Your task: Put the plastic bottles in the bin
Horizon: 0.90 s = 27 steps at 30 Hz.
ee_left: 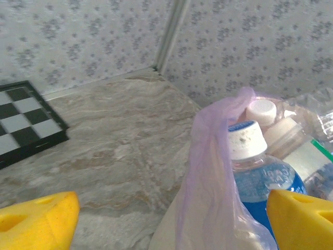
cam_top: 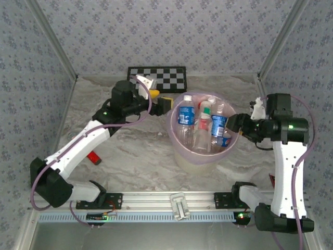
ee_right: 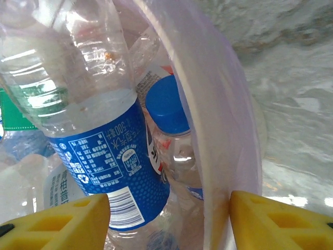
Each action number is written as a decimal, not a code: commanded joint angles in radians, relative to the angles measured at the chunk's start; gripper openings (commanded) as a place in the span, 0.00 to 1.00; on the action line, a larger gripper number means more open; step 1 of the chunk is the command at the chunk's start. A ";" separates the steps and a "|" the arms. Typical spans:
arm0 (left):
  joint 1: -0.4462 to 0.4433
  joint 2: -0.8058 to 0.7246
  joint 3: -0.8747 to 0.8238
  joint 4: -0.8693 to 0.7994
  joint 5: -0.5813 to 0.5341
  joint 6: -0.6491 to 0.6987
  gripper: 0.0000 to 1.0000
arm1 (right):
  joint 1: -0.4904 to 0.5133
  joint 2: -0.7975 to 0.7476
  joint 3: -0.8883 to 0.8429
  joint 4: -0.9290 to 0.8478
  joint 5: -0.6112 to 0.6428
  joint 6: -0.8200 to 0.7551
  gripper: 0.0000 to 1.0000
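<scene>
Marbled tabletop, floral-papered walls, checkerboard at back; L gripper spread wide, empty, & R gripper part shut around bin's rim, flanking bin w/ bottles.

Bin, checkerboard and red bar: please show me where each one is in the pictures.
bin (cam_top: pixel 200 160), top external view, on its near outer wall.
checkerboard (cam_top: pixel 169 78), top external view, on the middle of the board.
red bar (cam_top: pixel 94 157), top external view, on its middle.
</scene>
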 commanded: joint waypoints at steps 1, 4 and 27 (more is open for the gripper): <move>0.083 -0.085 -0.008 -0.071 -0.029 0.001 0.93 | 0.077 -0.008 -0.054 0.133 -0.090 0.099 0.62; 0.185 -0.146 -0.041 -0.146 -0.045 -0.007 0.93 | 0.180 0.007 -0.092 0.237 -0.051 0.178 0.61; 0.723 -0.312 -0.471 -0.154 -0.363 -0.063 0.99 | 0.479 0.498 0.216 0.678 0.075 0.198 0.75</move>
